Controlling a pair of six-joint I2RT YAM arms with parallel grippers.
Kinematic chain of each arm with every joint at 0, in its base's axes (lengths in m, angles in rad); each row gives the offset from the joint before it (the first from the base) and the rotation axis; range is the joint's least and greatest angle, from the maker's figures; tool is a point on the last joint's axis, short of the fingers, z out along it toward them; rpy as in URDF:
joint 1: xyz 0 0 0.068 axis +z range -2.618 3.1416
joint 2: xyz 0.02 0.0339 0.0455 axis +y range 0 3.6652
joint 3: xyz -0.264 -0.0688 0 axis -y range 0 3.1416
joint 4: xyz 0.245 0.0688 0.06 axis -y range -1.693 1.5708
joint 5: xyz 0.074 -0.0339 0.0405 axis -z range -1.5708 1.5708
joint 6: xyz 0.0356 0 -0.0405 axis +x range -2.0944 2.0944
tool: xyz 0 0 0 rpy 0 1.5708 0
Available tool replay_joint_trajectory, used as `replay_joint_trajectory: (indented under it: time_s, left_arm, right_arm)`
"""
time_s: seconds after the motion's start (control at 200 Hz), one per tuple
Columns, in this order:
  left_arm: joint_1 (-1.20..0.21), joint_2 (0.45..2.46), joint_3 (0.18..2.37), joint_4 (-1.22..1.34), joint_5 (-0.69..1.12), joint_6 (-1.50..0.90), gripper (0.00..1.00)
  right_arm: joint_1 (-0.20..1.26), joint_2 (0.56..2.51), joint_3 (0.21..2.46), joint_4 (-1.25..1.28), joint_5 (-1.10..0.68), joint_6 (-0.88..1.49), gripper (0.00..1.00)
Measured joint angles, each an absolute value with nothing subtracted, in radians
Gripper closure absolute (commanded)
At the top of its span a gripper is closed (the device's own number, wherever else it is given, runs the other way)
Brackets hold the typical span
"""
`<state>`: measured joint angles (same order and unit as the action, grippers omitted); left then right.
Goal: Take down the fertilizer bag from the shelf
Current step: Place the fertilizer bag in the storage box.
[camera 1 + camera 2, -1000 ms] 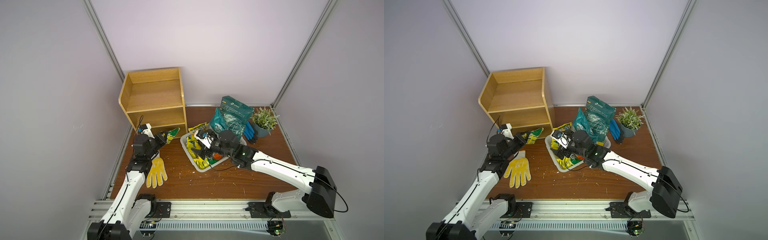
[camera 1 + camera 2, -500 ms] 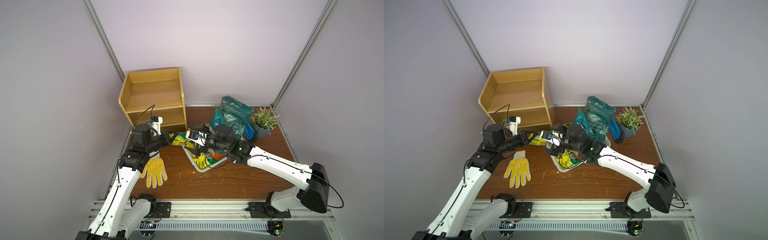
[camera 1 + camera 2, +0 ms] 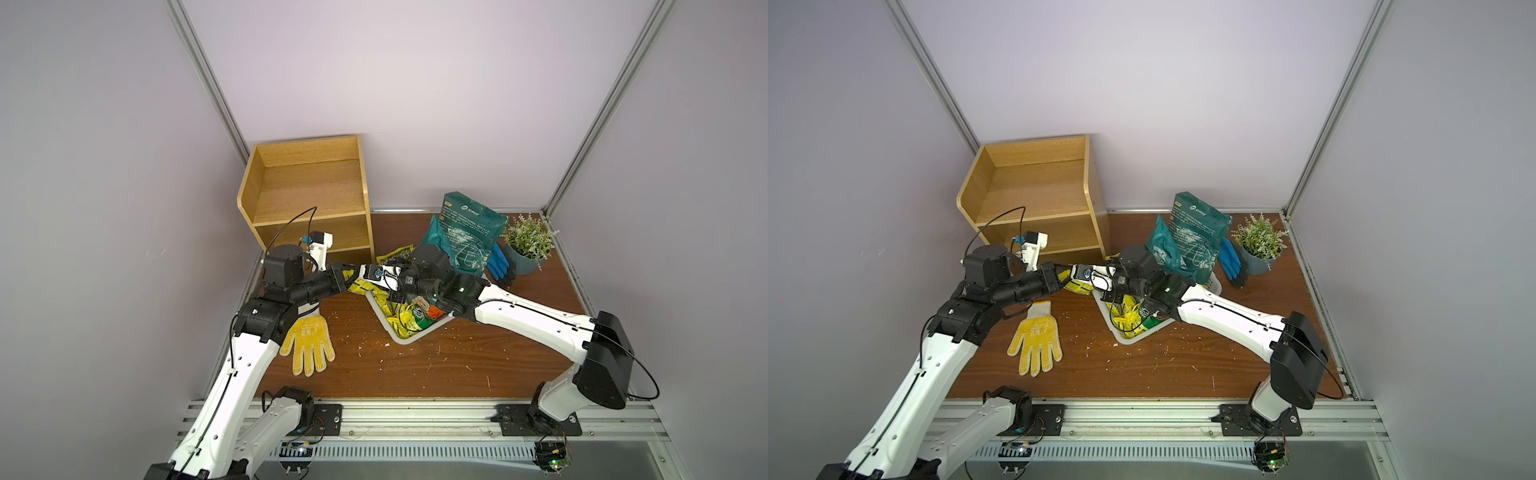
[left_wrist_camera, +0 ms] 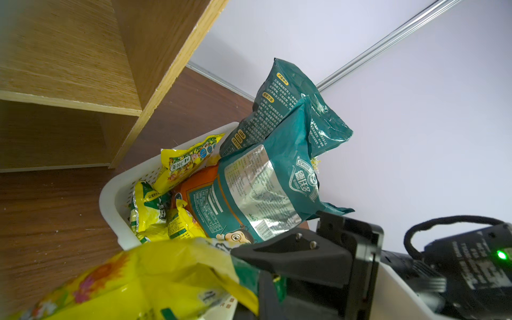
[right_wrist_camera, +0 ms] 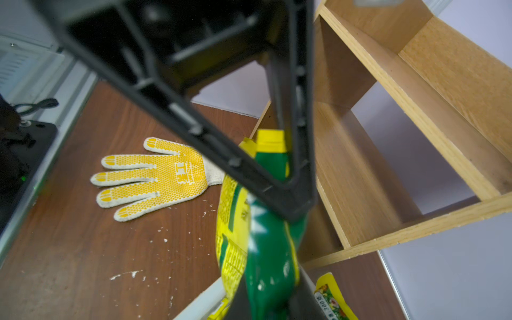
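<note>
The yellow-and-green fertilizer bag (image 3: 363,286) is off the shelf (image 3: 307,195), hanging above the counter (image 3: 415,365) just in front of the shelf's lowest tier and beside the corner of the white basket (image 3: 405,338). The left pincer (image 3: 347,274) is pressed together on one end of the bag, and the right pincer (image 5: 291,199) meets it from the opposite side, its fingers pinching the bag's crimped top. A yellow glove (image 3: 307,345) lies flat on the counter near the left arm.

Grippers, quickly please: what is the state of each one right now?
Left gripper: closed on the yellow fertilizer bag.
Right gripper: closed on the same bag.
</note>
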<state>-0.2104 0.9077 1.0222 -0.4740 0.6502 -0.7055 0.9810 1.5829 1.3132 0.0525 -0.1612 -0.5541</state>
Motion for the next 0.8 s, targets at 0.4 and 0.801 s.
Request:
replay_joint_trajectory:
  time_s: [0.4,0.801]
  left_arm:
    - [-0.221,0.837,0.95,-0.295,0.353,-0.712,0.0]
    - [-0.221,0.765,0.726,-0.111,0.066,-0.788,0.0]
  right_arm:
    - [0.981,1.522,1.253,0.006,-0.09,-0.423,1.0]
    - [0.987,1.469,1.2,-0.041,0.342,0.011,1.0]
